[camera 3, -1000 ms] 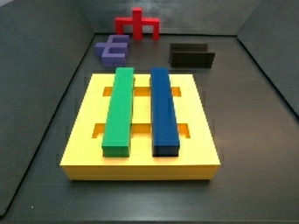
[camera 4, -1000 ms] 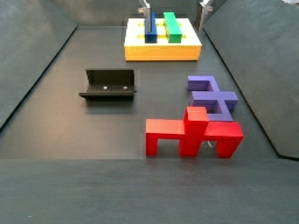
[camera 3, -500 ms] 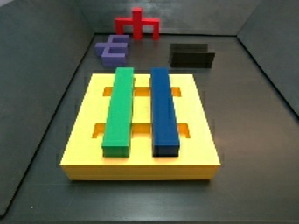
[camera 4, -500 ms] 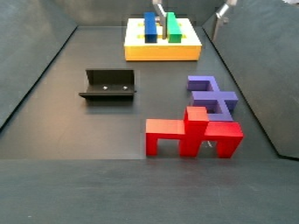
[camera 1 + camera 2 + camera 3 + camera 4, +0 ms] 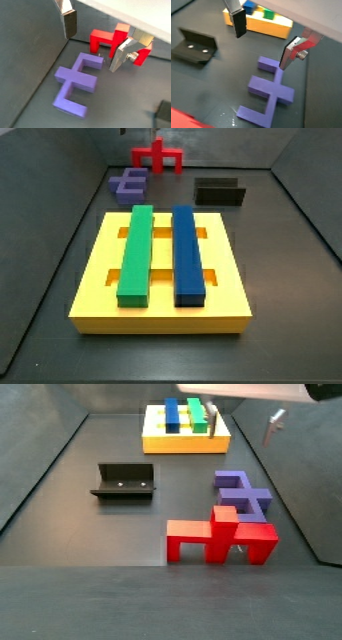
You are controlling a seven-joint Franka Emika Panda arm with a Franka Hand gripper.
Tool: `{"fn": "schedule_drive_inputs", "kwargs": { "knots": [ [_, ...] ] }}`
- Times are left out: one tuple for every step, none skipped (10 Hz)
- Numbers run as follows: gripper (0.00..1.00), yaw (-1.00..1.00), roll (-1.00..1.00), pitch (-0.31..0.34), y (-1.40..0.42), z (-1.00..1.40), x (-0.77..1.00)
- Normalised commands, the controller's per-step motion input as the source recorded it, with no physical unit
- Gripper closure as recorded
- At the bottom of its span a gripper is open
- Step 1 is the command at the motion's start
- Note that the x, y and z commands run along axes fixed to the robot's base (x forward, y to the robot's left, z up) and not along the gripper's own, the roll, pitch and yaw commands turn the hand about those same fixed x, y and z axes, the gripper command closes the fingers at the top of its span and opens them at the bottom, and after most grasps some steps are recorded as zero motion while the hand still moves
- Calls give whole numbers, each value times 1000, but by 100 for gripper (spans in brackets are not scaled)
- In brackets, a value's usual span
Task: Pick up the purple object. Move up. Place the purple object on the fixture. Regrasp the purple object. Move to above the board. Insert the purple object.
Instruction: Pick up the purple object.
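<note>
the gripper (image 5: 261, 44) hangs above the small blocky purple object (image 5: 268, 92), jaws spread wide and empty. the piece lies flat beside the red cross-shaped piece (image 5: 119, 42), its long bar crosswise to the jaws' gap.

- gripper (image 5: 92, 42): two flat silver plate fingers, dark pads on the inner faces; seen in both wrist views, also (image 5: 264, 41)
- one finger (image 5: 69, 22): narrow plate, dark pad face, bright metal edge, squared tip
- other finger (image 5: 119, 56): silver plate with slanted tip; small round grey screw or stud on its side
- same finger (image 5: 290, 53) in a wrist view: red strip along its upper edge, grey stud beside it
- pale white/grey underside of the hand body across the corner of both wrist views
- in a side view: white body edge with dark end at the frame's upper border, two thin silvery fingers (image 5: 275, 422) hanging below; details too small to tell
</note>
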Motion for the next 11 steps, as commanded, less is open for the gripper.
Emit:
{"fn": "schedule_drive_inputs", "kwargs": {
  "knots": [
    [0, -751, -71, -97, 11, -191, -466],
    [0, -757, -54, -96, 20, -160, -457],
    [0, -674, -117, -117, 51, -80, -409],
    [0, -431, -99, -77, 131, -134, -263],
    [0, -474, -71, -77, 134, -149, -349],
    [0, -534, -66, -66, 160, -183, -386],
    [0, -623, -57, -83, 120, -240, -346],
    [0, -729, -34, -110, 0, -289, -203],
    [0, -774, 0, -113, 0, -300, -123],
    [0, -791, 0, -114, -46, -311, -51],
    [0, -720, 119, -107, 0, -306, -3]
  ]
}}
